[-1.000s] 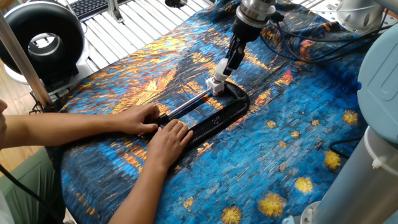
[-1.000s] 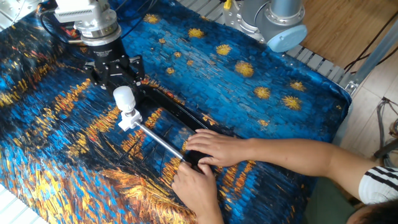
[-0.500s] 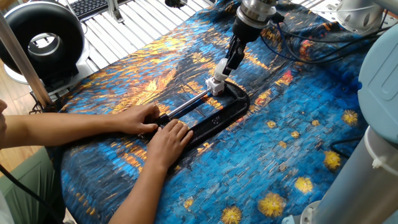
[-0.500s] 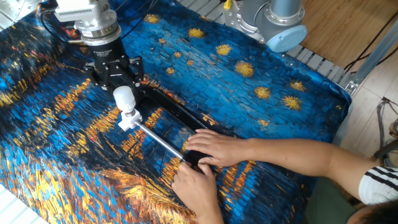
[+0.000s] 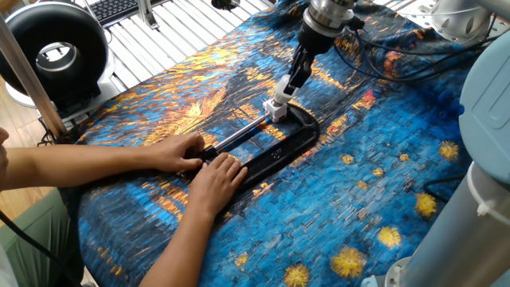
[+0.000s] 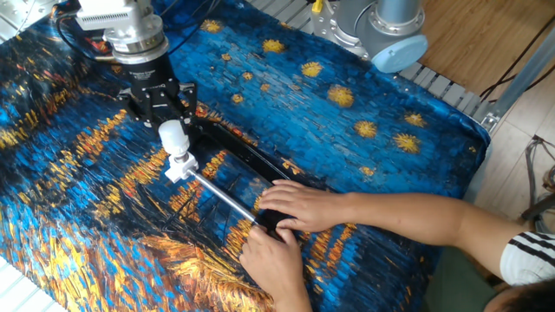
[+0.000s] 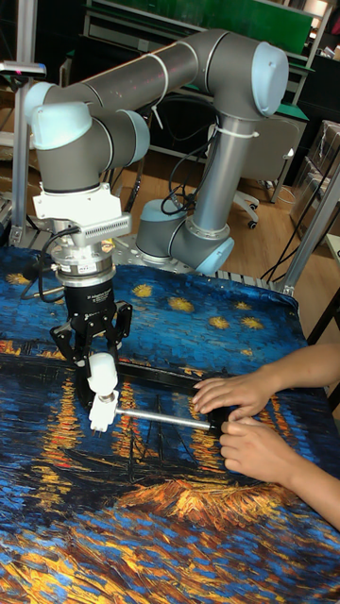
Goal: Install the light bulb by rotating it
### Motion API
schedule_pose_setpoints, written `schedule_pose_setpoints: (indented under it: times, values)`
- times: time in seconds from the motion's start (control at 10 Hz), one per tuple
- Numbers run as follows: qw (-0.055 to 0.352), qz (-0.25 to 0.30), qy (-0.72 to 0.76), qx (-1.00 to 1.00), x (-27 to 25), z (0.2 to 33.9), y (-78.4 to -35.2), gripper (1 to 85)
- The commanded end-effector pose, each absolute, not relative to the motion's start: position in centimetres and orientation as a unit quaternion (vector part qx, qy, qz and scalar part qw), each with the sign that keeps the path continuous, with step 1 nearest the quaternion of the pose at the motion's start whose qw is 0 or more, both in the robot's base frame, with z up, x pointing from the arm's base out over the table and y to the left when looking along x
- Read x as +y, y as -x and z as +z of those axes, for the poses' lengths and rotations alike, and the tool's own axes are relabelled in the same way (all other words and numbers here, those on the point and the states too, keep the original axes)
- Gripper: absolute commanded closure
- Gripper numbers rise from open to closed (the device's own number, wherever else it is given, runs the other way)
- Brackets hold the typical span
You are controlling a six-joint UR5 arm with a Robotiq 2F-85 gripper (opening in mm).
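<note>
The light bulb [image 6: 173, 135] is pinched in the gripper [image 6: 173, 130] over the socket [image 6: 179, 166], so any tilt probably cross-threads it.

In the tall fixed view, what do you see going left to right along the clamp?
Small matte white light bulb held by the black tool → thin silver metal rod → the person's two bare hands.

Apart from "Adaptive Gripper" on the black gripper body, no text, label, brand, number or sign is showing legibly in any view. A pale marking is sitting on the black C-clamp [image 5: 271, 151] near the middle of the frame, but it is staying too small to read.
</note>
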State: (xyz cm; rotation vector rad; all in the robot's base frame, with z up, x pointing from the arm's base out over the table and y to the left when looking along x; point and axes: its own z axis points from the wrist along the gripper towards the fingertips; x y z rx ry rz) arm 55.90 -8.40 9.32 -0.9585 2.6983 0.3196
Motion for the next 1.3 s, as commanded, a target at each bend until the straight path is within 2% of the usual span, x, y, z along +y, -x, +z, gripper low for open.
schedule_pose_setpoints:
  times: [0.0,0.3,1.2]
  values:
    - [0.141,0.107,0.314,0.933,-8.5,9.8,-56.6,47.3]
    - [0.134,0.093,0.295,0.941,-8.7,10.1,-56.8,57.0]
    - [0.076,0.047,0.274,0.958,-7.3,9.1,-57.7,61.0]
